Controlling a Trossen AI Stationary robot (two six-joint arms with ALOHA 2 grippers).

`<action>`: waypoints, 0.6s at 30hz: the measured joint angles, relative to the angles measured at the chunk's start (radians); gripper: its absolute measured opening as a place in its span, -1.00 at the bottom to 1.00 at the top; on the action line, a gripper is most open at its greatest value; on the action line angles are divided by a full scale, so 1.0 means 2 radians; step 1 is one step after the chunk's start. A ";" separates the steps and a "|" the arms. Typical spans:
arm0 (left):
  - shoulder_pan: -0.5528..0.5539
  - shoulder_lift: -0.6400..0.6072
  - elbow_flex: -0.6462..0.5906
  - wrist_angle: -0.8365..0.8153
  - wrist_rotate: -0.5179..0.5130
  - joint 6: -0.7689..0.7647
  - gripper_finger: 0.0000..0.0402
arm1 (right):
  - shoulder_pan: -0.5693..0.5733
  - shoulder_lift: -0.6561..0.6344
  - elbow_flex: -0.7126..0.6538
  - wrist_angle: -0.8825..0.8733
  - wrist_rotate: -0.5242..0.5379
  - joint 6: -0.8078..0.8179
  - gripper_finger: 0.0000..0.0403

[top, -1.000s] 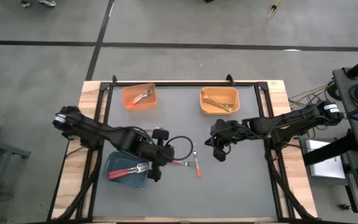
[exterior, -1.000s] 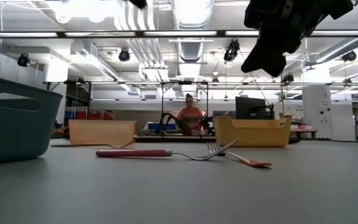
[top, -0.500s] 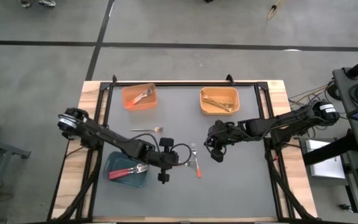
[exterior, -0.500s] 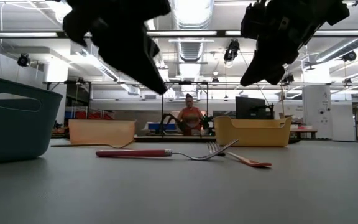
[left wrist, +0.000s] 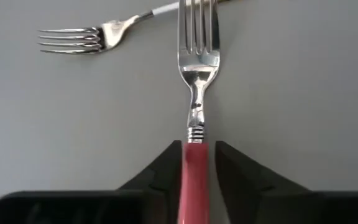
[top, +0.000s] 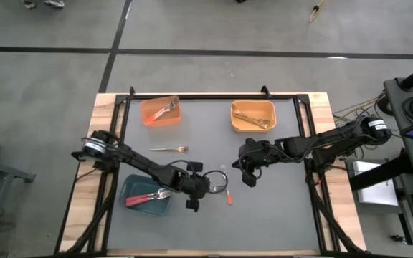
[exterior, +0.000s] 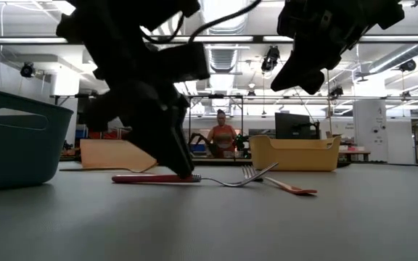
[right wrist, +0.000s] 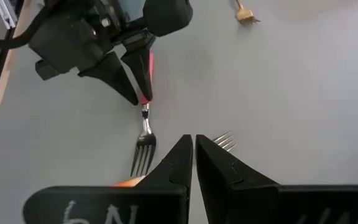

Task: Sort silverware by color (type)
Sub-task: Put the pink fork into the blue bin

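A red-handled fork (left wrist: 194, 112) lies flat on the grey mat, also seen in the low view (exterior: 151, 178). My left gripper (top: 201, 186) is down at the mat, open. Its fingers stand close on either side of the red handle. An orange-handled fork (top: 229, 196) lies just beyond the red fork, its tines (left wrist: 70, 37) near the red fork's tines. A gold fork (top: 169, 149) rests alone on the mat. My right gripper (top: 248, 170) hovers shut and empty above the mat, right of the two forks, high in the low view (exterior: 314, 51). My left gripper has its fingers (left wrist: 166, 165) on either side of the red fork's handle (left wrist: 194, 158), near the metal neck, reaching along the fork from its handle end. A thin gap shows at one finger; whether the other touches, I cannot tell. The fork lies flat on the mat.
A teal bin (top: 143, 204) holding red forks sits near the table's near-left edge. An orange bin (top: 160, 113) and a yellow-orange bin (top: 252, 116) with forks stand at the far edge. A black cable loops beside my left gripper. A person shows far behind the table.
My left gripper has come down to the mat at the red fork's handle. The forks have stayed where they were.
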 joint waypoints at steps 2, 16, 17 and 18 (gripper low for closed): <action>0.000 0.007 0.006 -0.006 0.000 -0.003 -0.51 | 0.000 0.000 0.000 0.000 0.000 0.001 -0.94; 0.001 0.013 -0.018 0.049 -0.001 -0.017 -0.18 | 0.000 0.000 0.000 0.001 0.000 0.002 -0.94; 0.002 0.013 -0.019 0.052 0.000 -0.017 -0.21 | 0.000 0.000 0.000 0.001 0.000 0.002 -0.94; 0.002 0.013 -0.020 0.053 0.000 -0.017 -0.25 | 0.000 0.000 0.000 0.001 0.000 0.000 -0.94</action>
